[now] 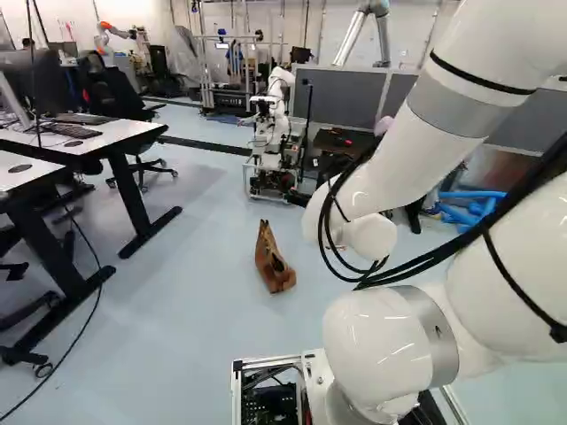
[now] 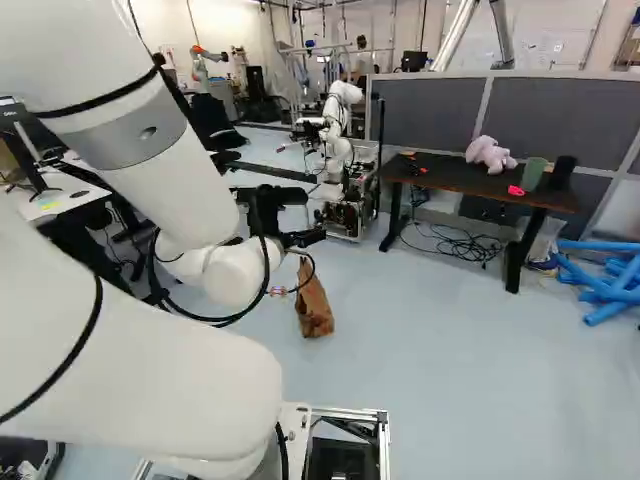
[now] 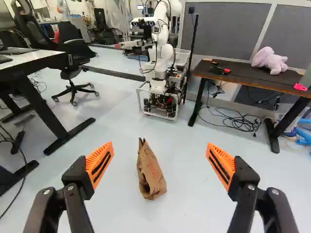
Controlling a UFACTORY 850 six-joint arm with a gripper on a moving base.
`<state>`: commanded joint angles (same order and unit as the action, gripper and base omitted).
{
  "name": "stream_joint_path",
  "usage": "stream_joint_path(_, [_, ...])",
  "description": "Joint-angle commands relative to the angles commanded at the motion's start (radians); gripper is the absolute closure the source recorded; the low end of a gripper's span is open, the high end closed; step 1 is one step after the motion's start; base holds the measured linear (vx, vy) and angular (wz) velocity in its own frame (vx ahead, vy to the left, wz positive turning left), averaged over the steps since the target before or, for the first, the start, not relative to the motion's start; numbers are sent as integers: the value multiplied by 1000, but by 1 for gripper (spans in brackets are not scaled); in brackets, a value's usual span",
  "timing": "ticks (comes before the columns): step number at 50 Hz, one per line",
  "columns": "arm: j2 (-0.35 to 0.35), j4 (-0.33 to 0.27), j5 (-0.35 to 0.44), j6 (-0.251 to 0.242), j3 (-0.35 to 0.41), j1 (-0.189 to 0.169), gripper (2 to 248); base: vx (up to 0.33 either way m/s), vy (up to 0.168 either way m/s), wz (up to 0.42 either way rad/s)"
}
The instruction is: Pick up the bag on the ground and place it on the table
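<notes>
And it's brown for the bag, red marks on its side! Pale blue-grey floor, white arm banded grey, 2 orange pads striped black, dark brown tabletop, pink toy, green cup, bright blue tubes!

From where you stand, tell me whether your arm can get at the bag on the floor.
Probably yes: the open gripper faces the bag with nothing in between, though the arm would have to reach down and forward.

The white arm runs out of the left base view at upper right, while blue tubes are cut off at right in the right base view (red print on the bag, too small to read).
</notes>
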<state>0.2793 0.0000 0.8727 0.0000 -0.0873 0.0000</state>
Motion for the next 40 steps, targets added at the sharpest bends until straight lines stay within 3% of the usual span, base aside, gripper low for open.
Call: stream_joint_path(40, [0, 0, 0, 0, 0, 0, 3, 130, 33, 155])
